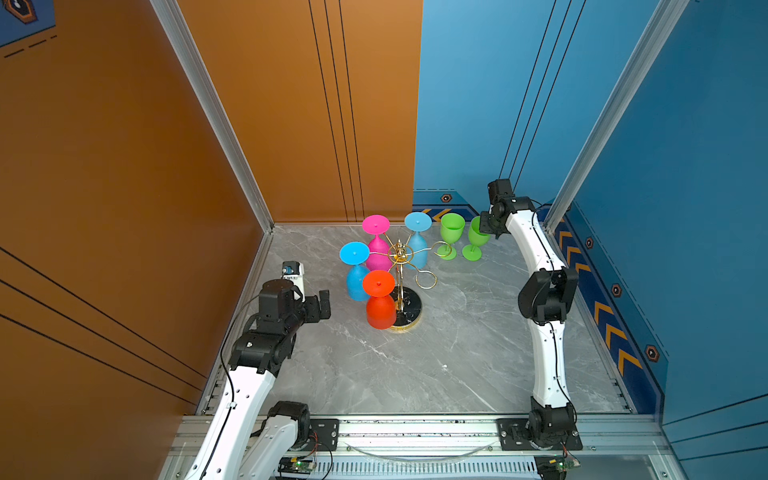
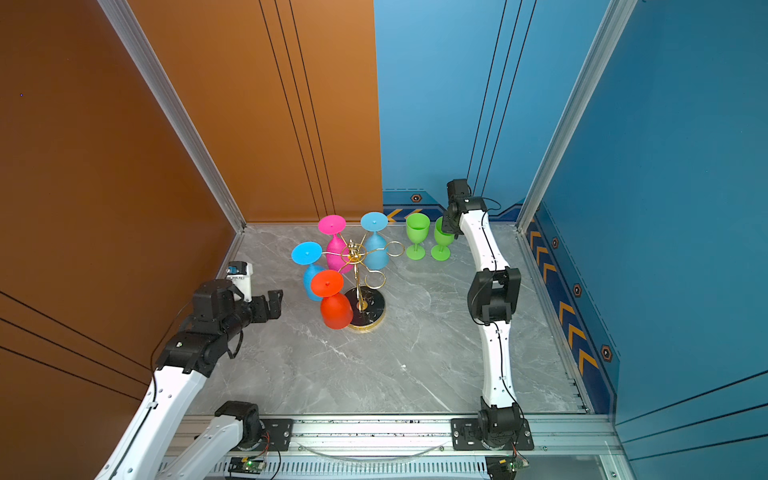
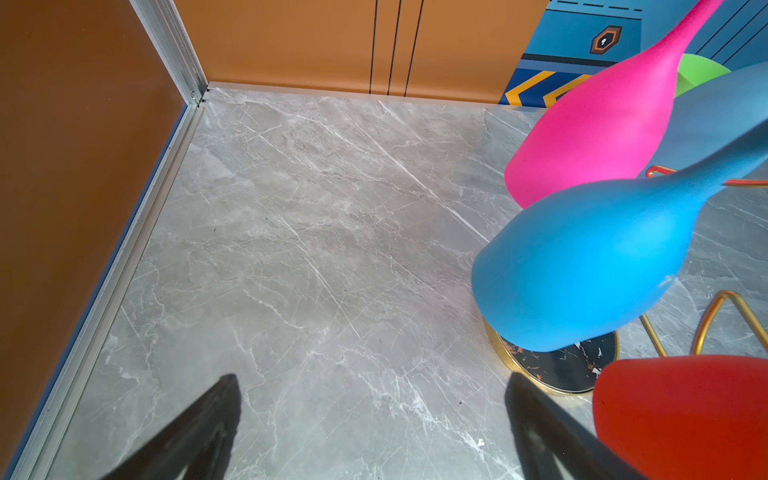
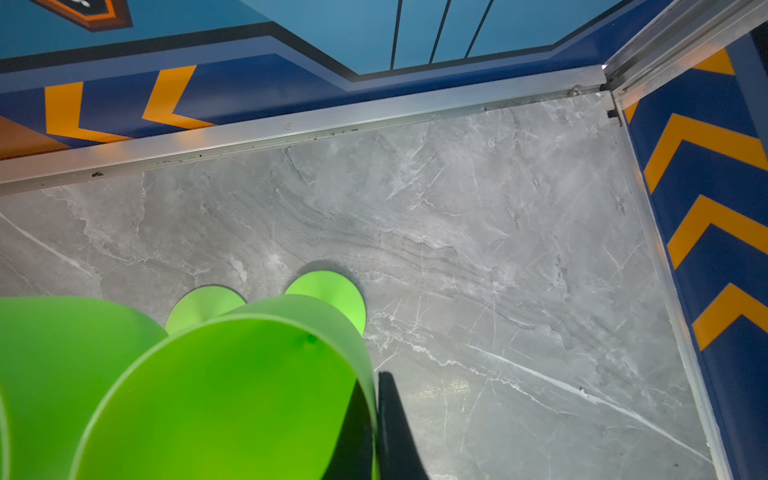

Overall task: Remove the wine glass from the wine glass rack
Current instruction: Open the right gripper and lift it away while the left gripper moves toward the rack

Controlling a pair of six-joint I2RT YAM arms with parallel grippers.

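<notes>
Wine glass rack (image 1: 400, 251) is sitting mid-frame, and the rightmost green wine glass (image 1: 478, 237) is standing on the table (image 1: 457, 357) upper right of it. My right gripper (image 4: 374, 419), arm stretching way back, is pinching its rim. Left gripper (image 3: 372, 378) is hovering lower left of the rack, jaws wide apart.

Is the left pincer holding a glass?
No: the left pincer is open and empty, short of the nearer blue glass.

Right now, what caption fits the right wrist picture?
Right gripper pinching the rim of a green wine glass, second green glass beside, marble table below.
</notes>
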